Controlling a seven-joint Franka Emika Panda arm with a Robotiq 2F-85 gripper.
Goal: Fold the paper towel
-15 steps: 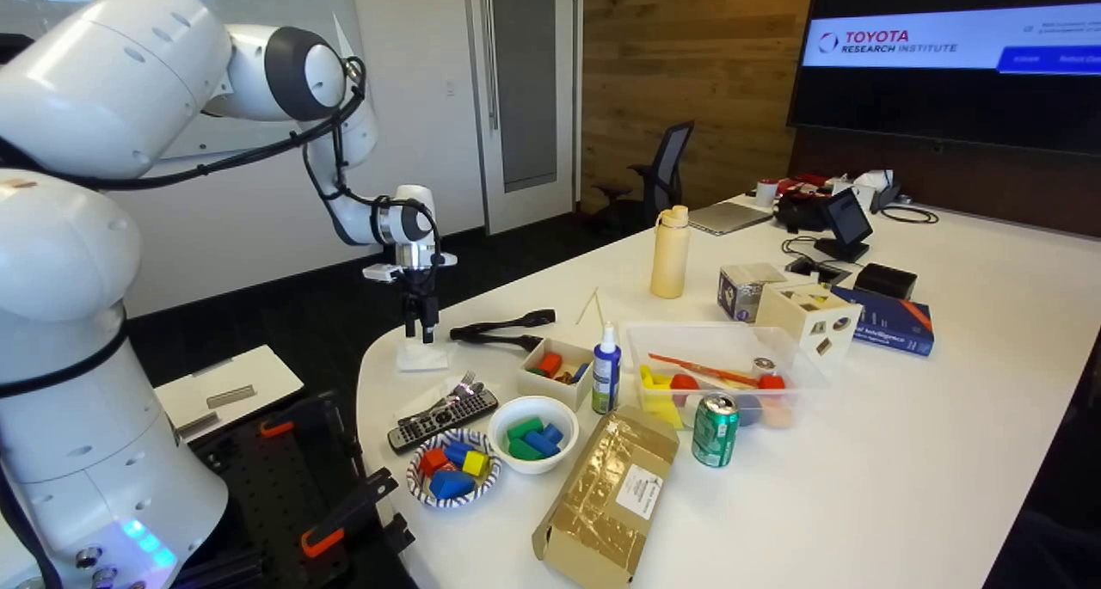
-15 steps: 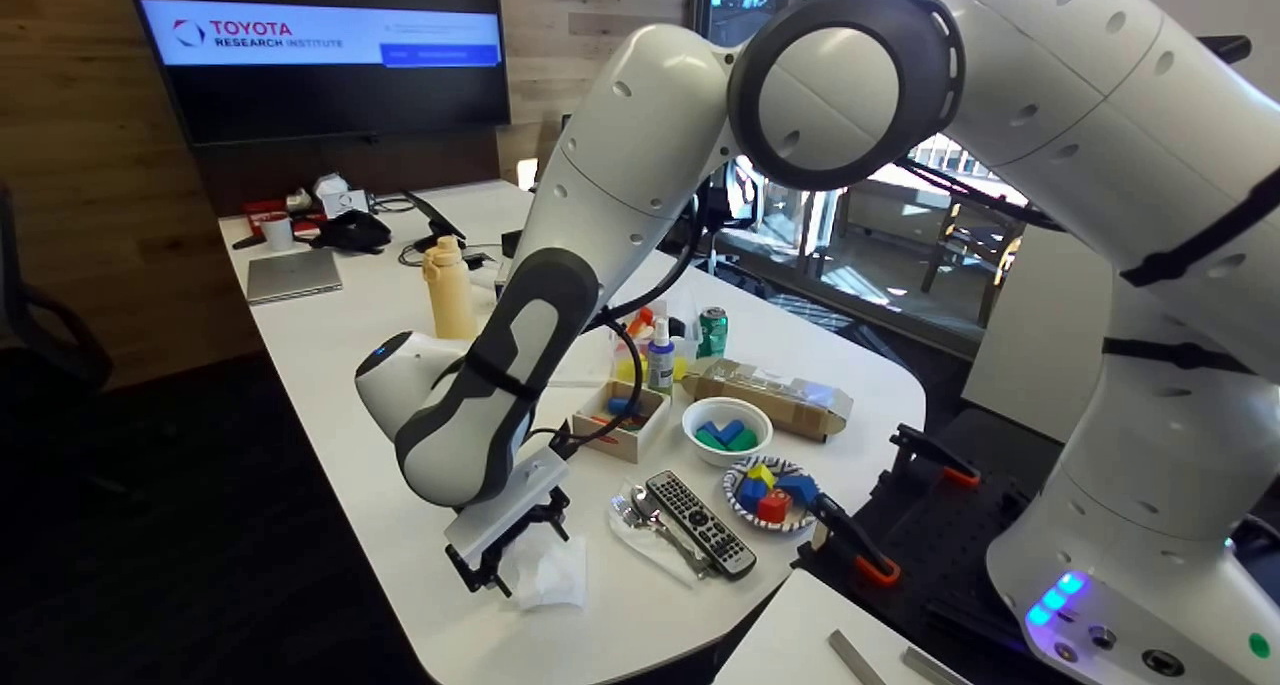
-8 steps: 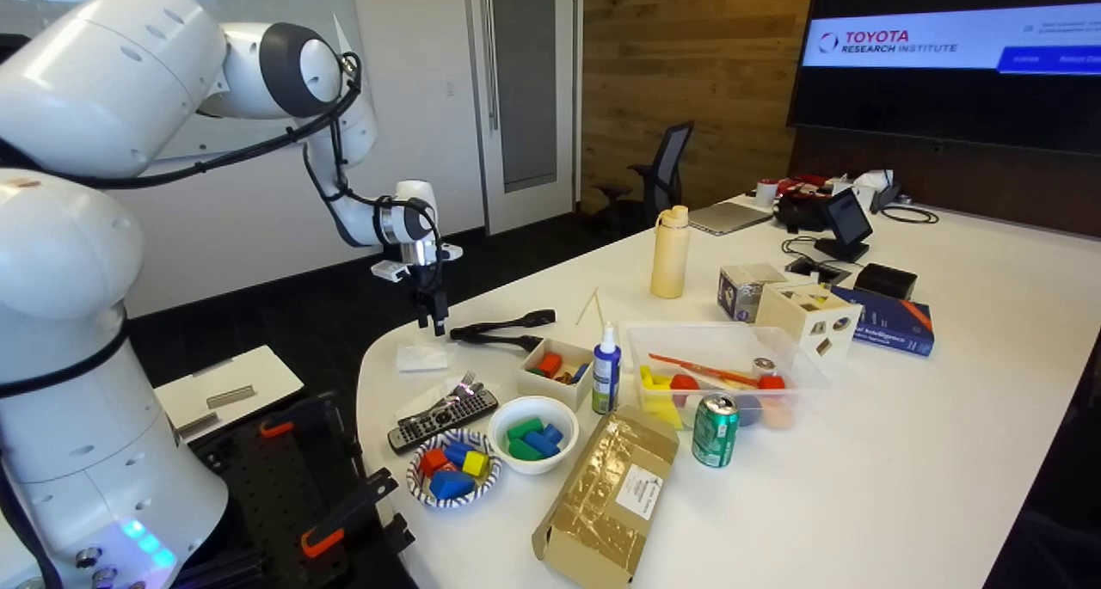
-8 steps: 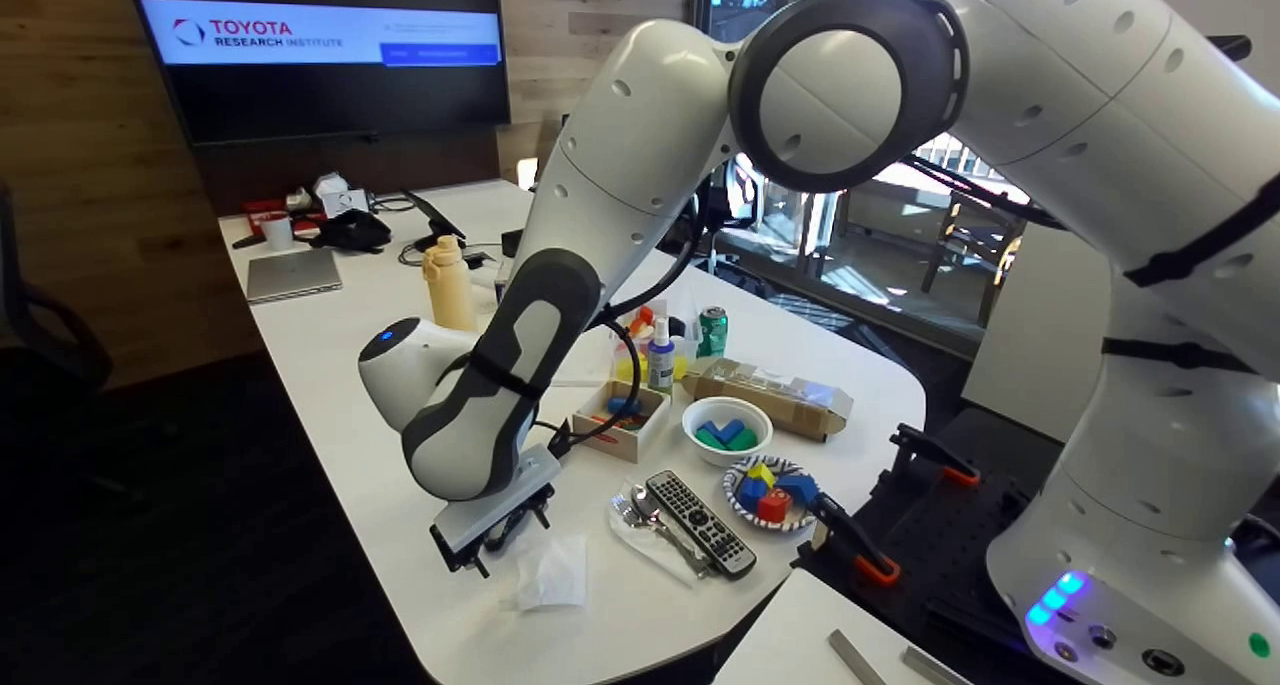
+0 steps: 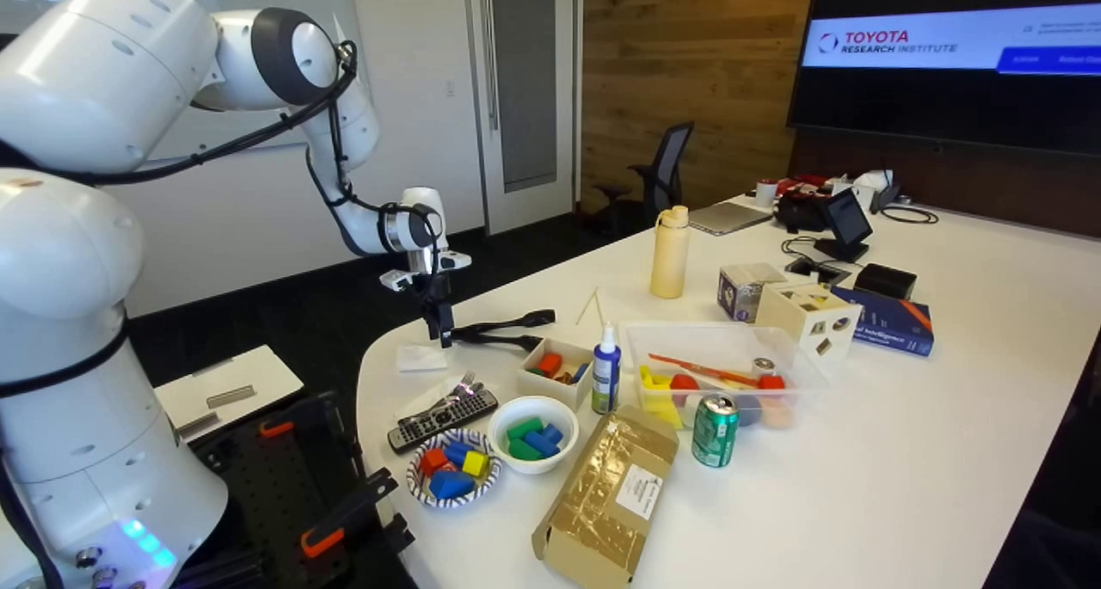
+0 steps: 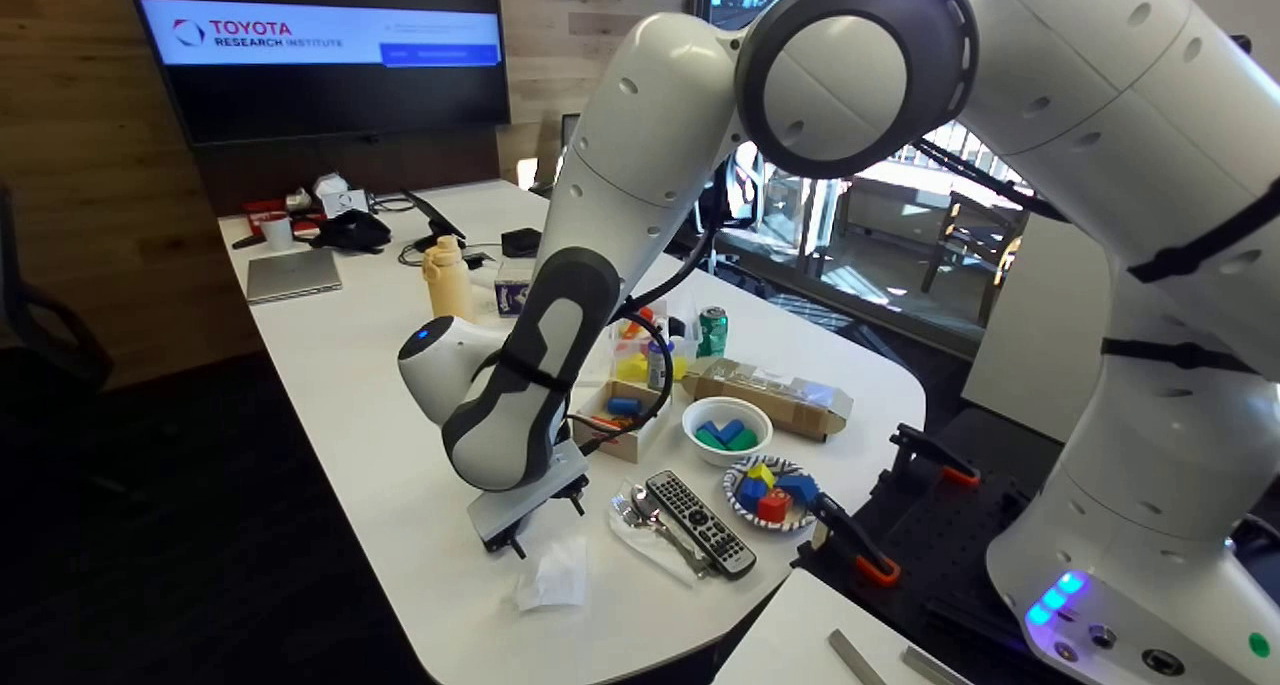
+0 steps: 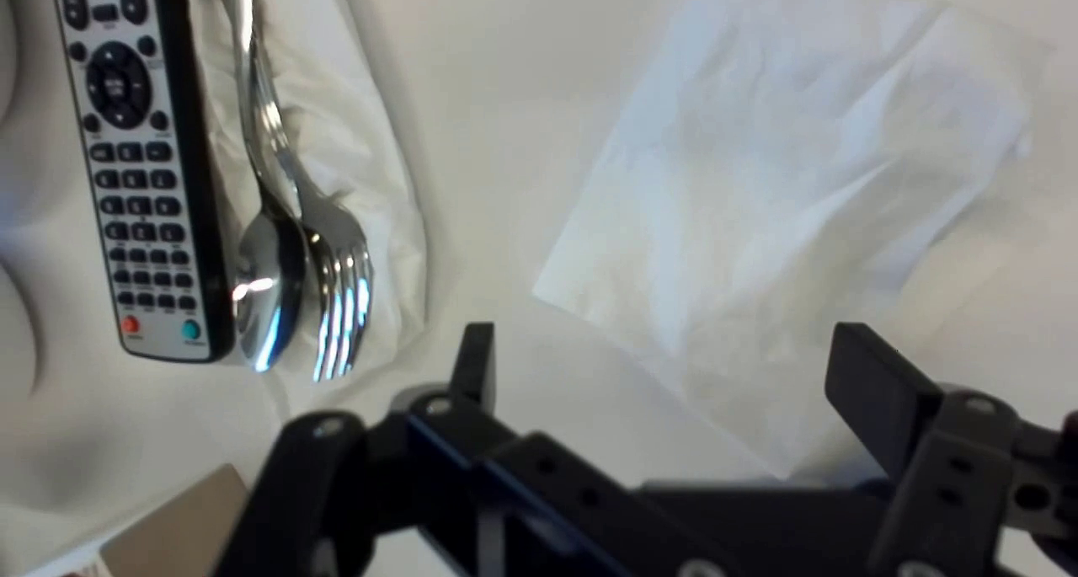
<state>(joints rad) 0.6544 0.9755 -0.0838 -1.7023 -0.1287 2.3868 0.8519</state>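
The white paper towel (image 7: 783,156) lies creased on the white table in the wrist view, with a thin layer showing past its right edge. It also shows in both exterior views (image 5: 421,358) (image 6: 555,577), near the table's rounded end. My gripper (image 7: 665,341) is open with nothing between its fingers. In the wrist view the towel's near corner shows between the fingers, and the right finger overlaps the towel. In both exterior views the gripper (image 5: 437,335) (image 6: 549,532) is above the table just beside the towel, apart from it.
A remote (image 7: 135,164), a spoon (image 7: 269,286) and a fork (image 7: 341,265) on a napkin lie left of the towel in the wrist view. Black tongs (image 5: 507,323), a small block box (image 5: 555,374), a white bowl (image 5: 533,430) and a patterned bowl (image 5: 453,467) stand nearby.
My gripper has moved off the towel, first away towards the table's long edge, then towards the tongs and small box. It stays open. The towel looks unmoved.
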